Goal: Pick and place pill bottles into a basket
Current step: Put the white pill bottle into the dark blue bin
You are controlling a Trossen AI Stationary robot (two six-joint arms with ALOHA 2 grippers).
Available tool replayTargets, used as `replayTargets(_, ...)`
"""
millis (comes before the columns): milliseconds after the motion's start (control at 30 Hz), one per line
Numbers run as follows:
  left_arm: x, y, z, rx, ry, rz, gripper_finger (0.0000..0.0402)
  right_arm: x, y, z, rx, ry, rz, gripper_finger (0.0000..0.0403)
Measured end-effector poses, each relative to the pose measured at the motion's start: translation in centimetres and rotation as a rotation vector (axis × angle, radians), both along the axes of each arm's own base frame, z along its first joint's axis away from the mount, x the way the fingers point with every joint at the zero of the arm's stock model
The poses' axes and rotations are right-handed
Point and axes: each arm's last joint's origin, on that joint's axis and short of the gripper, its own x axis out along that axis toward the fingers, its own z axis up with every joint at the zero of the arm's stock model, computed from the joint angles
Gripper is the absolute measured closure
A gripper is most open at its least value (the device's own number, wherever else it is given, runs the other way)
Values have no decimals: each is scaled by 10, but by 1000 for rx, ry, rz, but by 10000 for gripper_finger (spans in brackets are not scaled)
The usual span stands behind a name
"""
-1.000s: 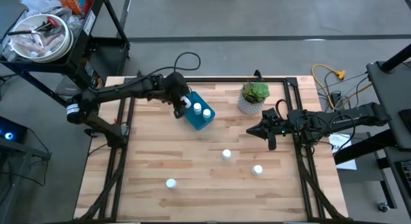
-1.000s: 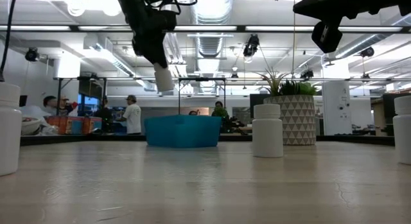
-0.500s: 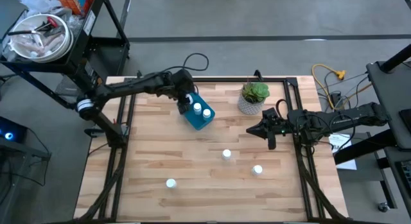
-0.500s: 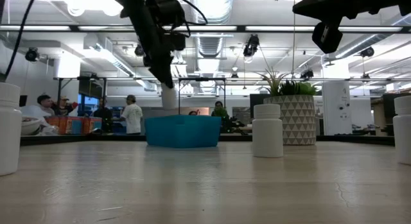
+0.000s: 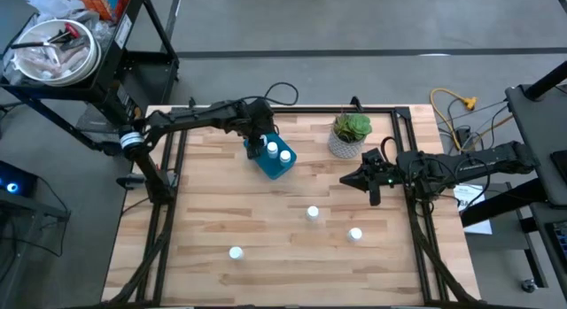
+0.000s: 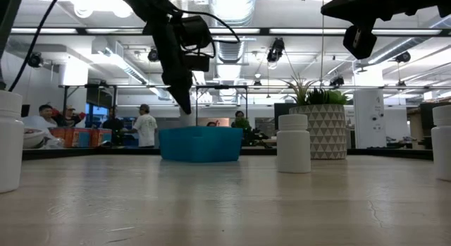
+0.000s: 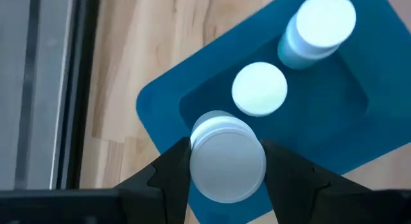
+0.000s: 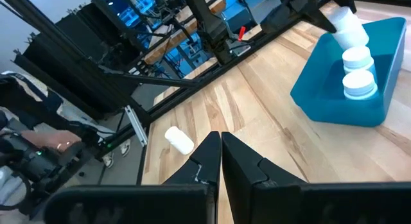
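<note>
Over the basket (image 7: 160, 108), left gripper (image 7: 226, 161) jaws pinch a pill bottle (image 7: 228, 165); right gripper (image 8: 219, 147) jaws pressed together

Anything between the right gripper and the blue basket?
High view: only bare wood between the shut right gripper and the basket; the plant pot stands just off that line.

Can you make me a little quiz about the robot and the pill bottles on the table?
1. How many pill bottles stand inside the blue basket, not counting the held bottle?
2. True or false: the right claw grips a bottle.
3. Which claw holds a bottle over the basket? A) left claw B) right claw C) neither

Key:
1. Two, standing upright side by side.
2. False; it is shut on nothing, hovering beside the potted plant.
3. A.
</note>
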Motion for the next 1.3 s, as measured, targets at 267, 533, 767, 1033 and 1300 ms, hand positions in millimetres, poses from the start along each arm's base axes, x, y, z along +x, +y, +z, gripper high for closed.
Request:
replayTargets(267,6,6,-9,38,25,-85,248,0,0,0,4,1,-1,394)
replayTargets(533,9,11,-20,23,45,-116,248,0,-1,0,5,1,-27,394)
replayTargets(767,10,15,-27,23,74,-142,248,0,-1,0,4,1,-34,394)
replayTargets(1033,10,25,-26,57,28,-131,248,0,-2,0,5,0,-56,394)
replayTargets(1300,7,30,-28,33,8,-127,248,0,-2,0,3,-1,-72,394)
